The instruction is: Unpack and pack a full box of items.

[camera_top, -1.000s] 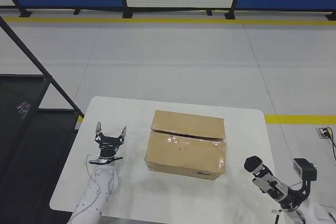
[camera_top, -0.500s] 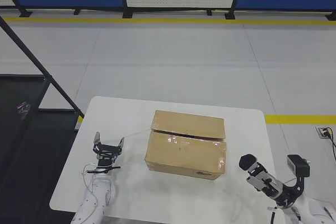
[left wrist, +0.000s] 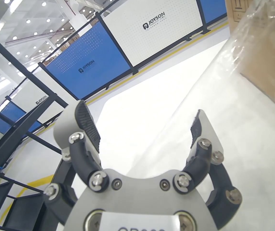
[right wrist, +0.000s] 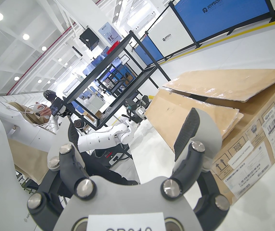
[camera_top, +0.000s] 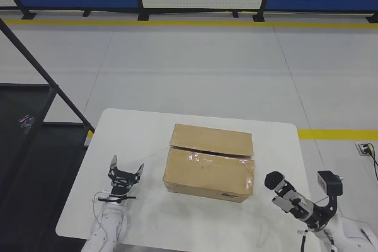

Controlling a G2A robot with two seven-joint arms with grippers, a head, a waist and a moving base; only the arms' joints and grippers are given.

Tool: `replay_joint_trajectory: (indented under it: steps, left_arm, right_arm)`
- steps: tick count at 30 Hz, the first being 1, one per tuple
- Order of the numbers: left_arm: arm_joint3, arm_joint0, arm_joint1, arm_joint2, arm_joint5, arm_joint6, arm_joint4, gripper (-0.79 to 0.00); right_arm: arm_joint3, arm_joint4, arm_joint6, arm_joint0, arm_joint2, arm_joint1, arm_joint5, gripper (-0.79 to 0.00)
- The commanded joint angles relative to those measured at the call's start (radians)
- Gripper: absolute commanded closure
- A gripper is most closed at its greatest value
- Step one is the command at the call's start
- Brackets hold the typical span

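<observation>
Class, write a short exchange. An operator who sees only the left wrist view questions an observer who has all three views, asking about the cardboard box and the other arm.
Operator: I can see only one side of the box. Are its top flaps open?
Observer: No. In the right wrist view the flaps of the cardboard box are folded down, and one flap's edge lies slightly raised over the other.
Operator: Where is the other arm's gripper?
Observer: In the top view the right gripper is over the table, beside the box's near right corner and not touching it.
</observation>
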Motion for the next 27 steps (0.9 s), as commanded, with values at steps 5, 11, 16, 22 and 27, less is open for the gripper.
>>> replay_joint_trajectory:
  steps: [5, 11, 16, 22, 27]
  left_arm:
    - [-0.016, 0.018, 0.007, -0.008, -0.026, -0.052, 0.040, -0.785]
    - [0.003, -0.006, 0.011, -0.033, -0.023, -0.082, 0.028, -0.785]
    - [0.036, -0.026, 0.020, -0.059, -0.052, -0.092, 0.041, -0.785]
    - [0.064, -0.048, 0.025, -0.050, -0.095, -0.101, 0.079, -0.785]
    - [0.045, -0.030, 0.024, -0.045, -0.126, -0.052, 0.053, -0.785]
  right_arm:
    - [-0.001, -0.002, 0.002, 0.012, -0.012, 0.001, 0.003, -0.785]
    - [0.005, -0.001, 0.006, 0.023, -0.022, 0.003, 0.005, -0.785]
    - [0.009, 0.000, 0.007, 0.025, -0.024, 0.005, 0.005, -0.785]
    - [0.010, 0.001, 0.006, 0.021, -0.020, 0.008, 0.003, -0.785]
    - [0.008, 0.000, 0.008, 0.018, -0.016, 0.011, 0.003, -0.785]
